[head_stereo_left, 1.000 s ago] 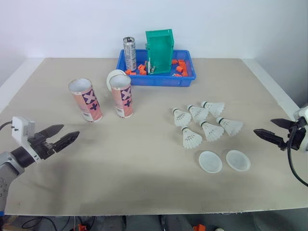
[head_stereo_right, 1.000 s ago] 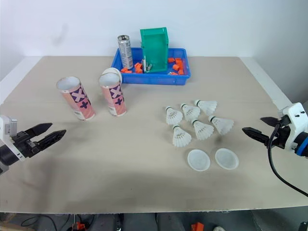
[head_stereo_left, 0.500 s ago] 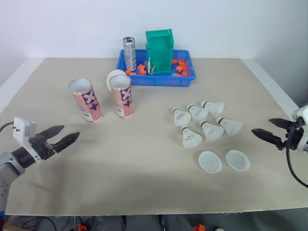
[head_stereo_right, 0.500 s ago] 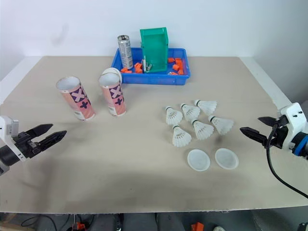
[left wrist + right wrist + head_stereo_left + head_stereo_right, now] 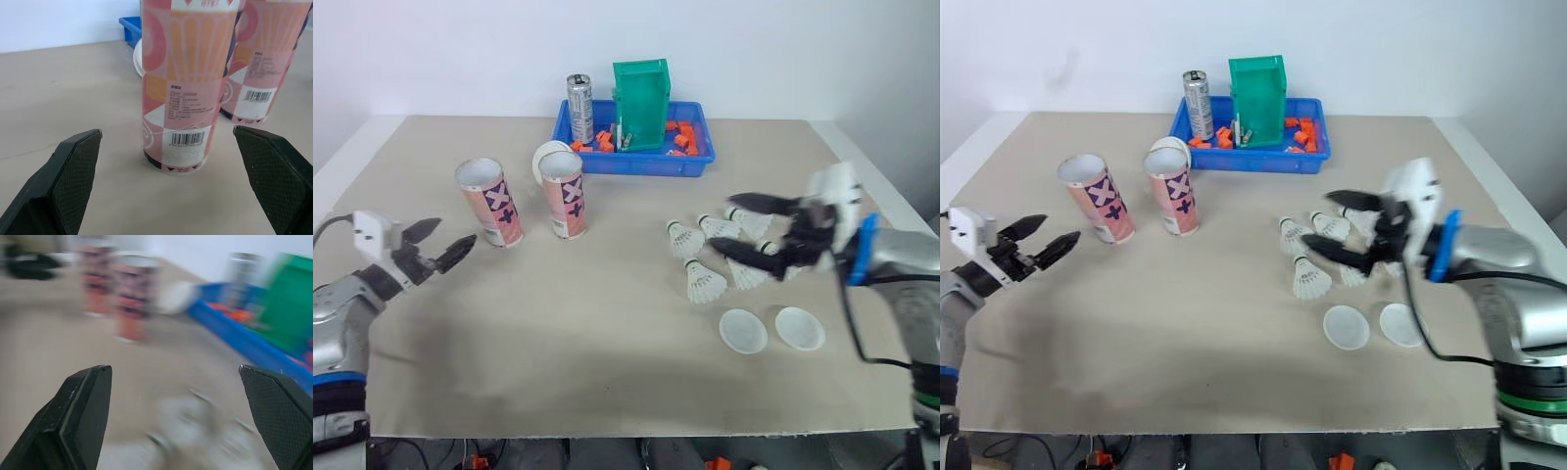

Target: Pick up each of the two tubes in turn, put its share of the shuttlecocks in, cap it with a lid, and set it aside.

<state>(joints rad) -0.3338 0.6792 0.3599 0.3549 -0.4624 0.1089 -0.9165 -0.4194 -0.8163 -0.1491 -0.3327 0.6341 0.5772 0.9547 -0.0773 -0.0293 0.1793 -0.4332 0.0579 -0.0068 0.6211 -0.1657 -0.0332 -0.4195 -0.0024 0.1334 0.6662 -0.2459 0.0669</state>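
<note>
Both arms are coming in from the edges of the table [image 5: 607, 377].

- The right gripper [image 5: 720, 223], jaws wide apart and empty, has swung from the right edge of the frame. It is now hovering over the shuttlecocks [image 5: 703, 282] clustered right of centre. It is not touching one.
- The left gripper [image 5: 457, 232], also spread and holding nothing, has moved toward the nearer tube [image 5: 487, 204], which is standing upright left of centre. In the left wrist view that tube is sitting framed between the fingers, untouched.
- The second tube [image 5: 566, 194] is standing near it.
- Two lids [image 5: 742, 330] are lying flat at lower right.

We are reading this as the first pick just beginning, with nothing loaded or capped yet.
</note>
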